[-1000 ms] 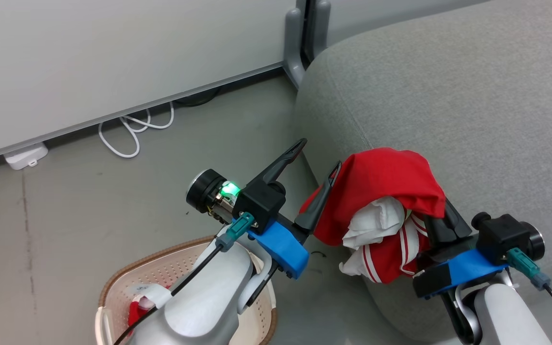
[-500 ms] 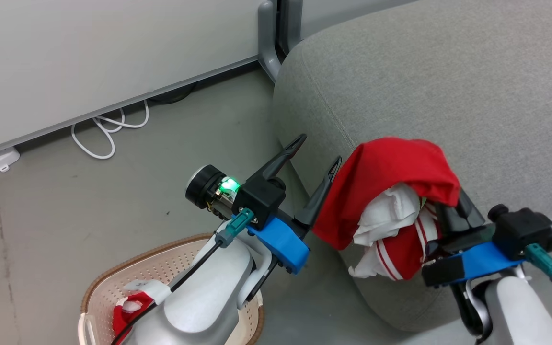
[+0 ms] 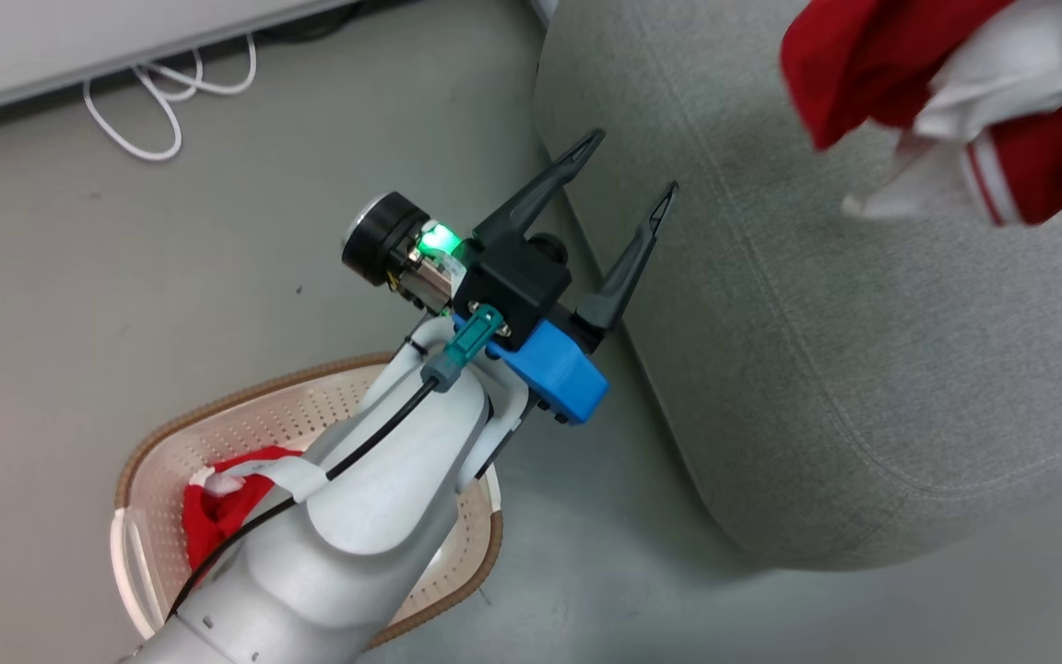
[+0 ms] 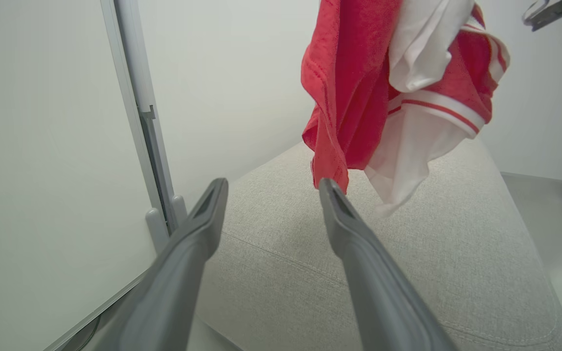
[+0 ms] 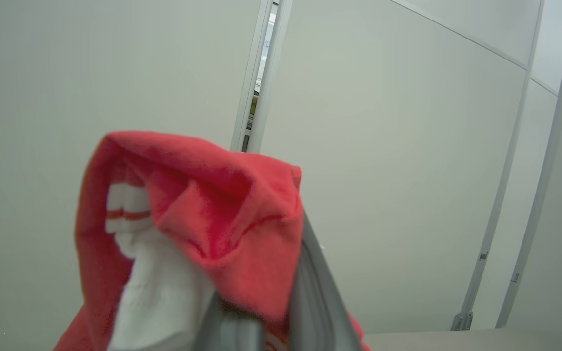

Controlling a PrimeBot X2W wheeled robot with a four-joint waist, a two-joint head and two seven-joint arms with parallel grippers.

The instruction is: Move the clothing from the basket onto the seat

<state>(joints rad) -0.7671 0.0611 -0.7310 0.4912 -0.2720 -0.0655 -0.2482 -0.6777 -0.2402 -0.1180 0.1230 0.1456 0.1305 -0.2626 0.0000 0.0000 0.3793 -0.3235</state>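
red garment (image 3: 872, 65) clenched in your right pincer (image 5: 281, 317) has risen over the seat (image 3: 863, 369), away from your released left pincer (image 3: 631, 164), ready to drop.

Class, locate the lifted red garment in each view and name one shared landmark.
Head view: red garment, top right corner.
Left wrist view: red garment, top, right of centre.
Right wrist view: red garment, lower left of centre.
Shared landmark: grey seat, head and left wrist views.
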